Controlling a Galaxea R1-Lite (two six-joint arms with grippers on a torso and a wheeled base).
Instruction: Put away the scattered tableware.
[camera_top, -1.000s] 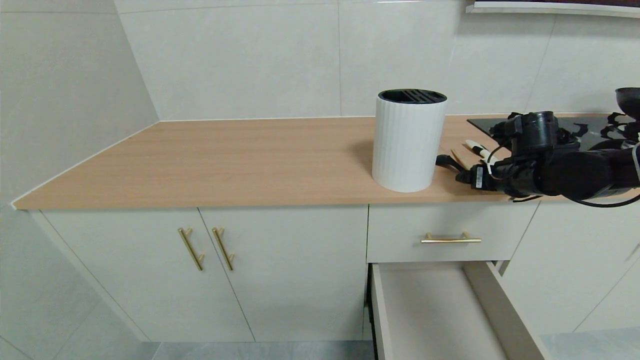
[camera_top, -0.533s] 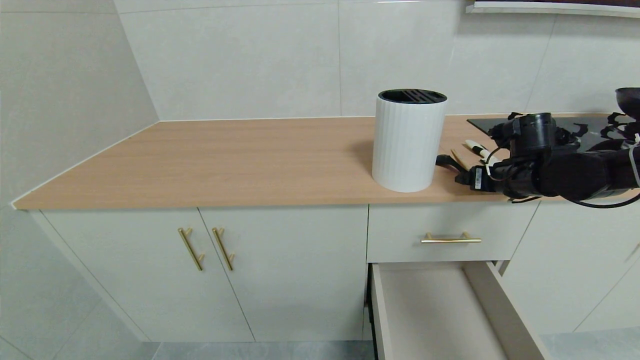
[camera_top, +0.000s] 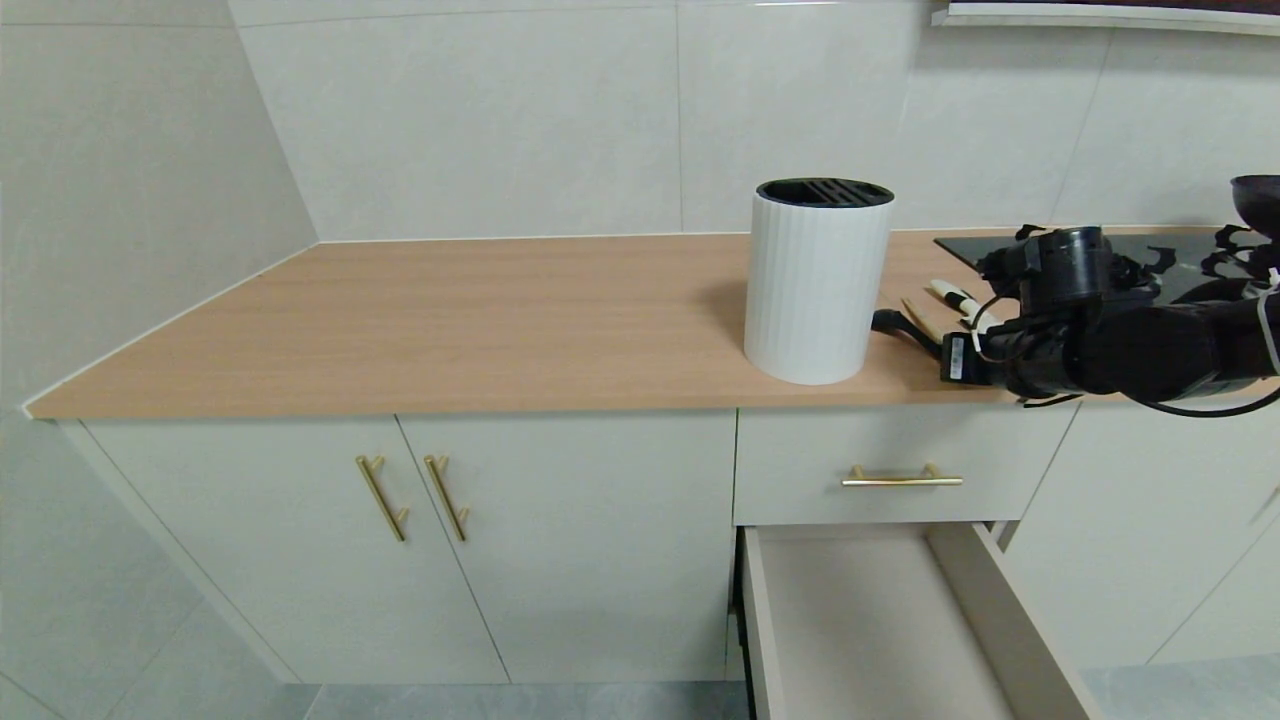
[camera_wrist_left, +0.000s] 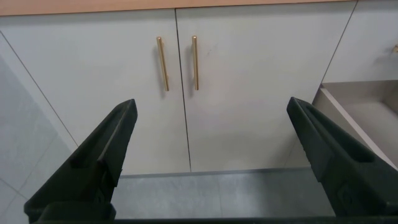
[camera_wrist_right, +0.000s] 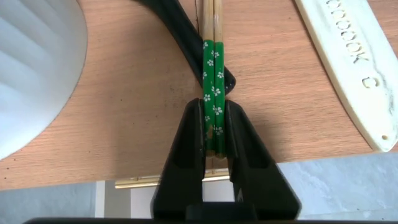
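A pair of wooden chopsticks (camera_wrist_right: 211, 68) with green flowered ends lies on the wooden counter (camera_top: 500, 320), and my right gripper (camera_wrist_right: 214, 134) is shut on those ends near the counter's front edge. In the head view the right gripper (camera_top: 945, 355) sits just right of the white ribbed utensil holder (camera_top: 817, 285), with the chopsticks (camera_top: 915, 318) running away from it. A black utensil handle (camera_wrist_right: 180, 37) lies under the chopsticks. A white knife-like piece (camera_wrist_right: 348, 62) rests beside them. My left gripper (camera_wrist_left: 214, 162) hangs open in front of the cabinet doors, holding nothing.
A drawer (camera_top: 975, 590) stands pulled open below the counter, under my right arm. A shut drawer with a gold handle (camera_top: 902, 480) is above it. A black cooktop (camera_top: 1180, 260) lies at the counter's far right. Two cabinet doors (camera_wrist_left: 180, 93) have gold handles.
My right gripper has closed on the chopsticks. The holder and the open drawer have not moved.
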